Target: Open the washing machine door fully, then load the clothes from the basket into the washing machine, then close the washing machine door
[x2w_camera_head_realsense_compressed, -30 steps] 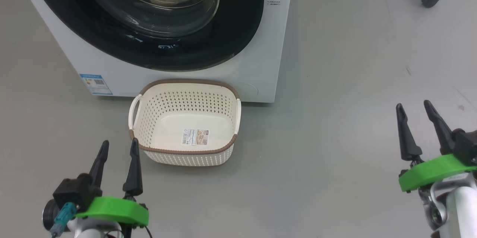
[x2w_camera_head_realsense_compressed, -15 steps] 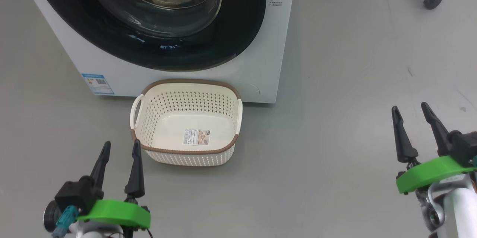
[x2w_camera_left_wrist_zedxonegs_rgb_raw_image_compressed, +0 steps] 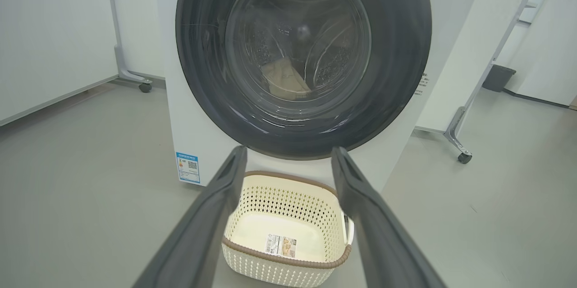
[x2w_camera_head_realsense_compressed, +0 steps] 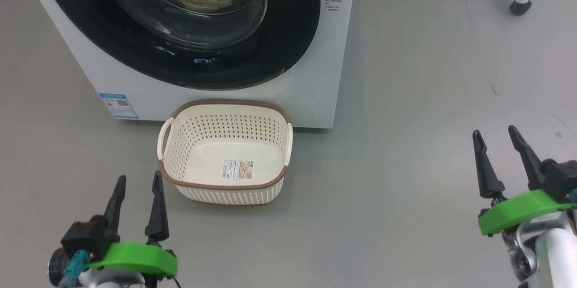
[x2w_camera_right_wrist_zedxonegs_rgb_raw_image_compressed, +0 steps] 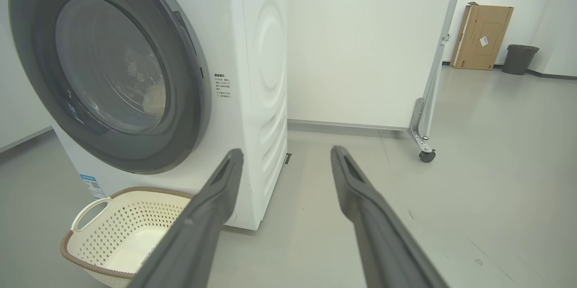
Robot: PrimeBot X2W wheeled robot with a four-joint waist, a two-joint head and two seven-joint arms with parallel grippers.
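We are holding left gripper [x2w_camera_head_realsense_compressed: 139, 176] and right gripper [x2w_camera_head_realsense_compressed: 493, 131] splayed wide, empty, well back from the washing machine [x2w_camera_head_realsense_compressed: 311, 76]. Its door [x2w_camera_head_realsense_compressed: 288, 31] is sitting shut, clothes [x2w_camera_left_wrist_zedxonegs_rgb_raw_image_compressed: 286, 78] lying inside; basket [x2w_camera_head_realsense_compressed: 225, 102] is standing just before its front.

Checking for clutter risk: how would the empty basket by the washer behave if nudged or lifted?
The basket is probably very light: plastic, holding only a label. On the smooth floor a nudge would likely slide it, not tip it; it sits low and wide. Its perforated walls may flex if squeezed.
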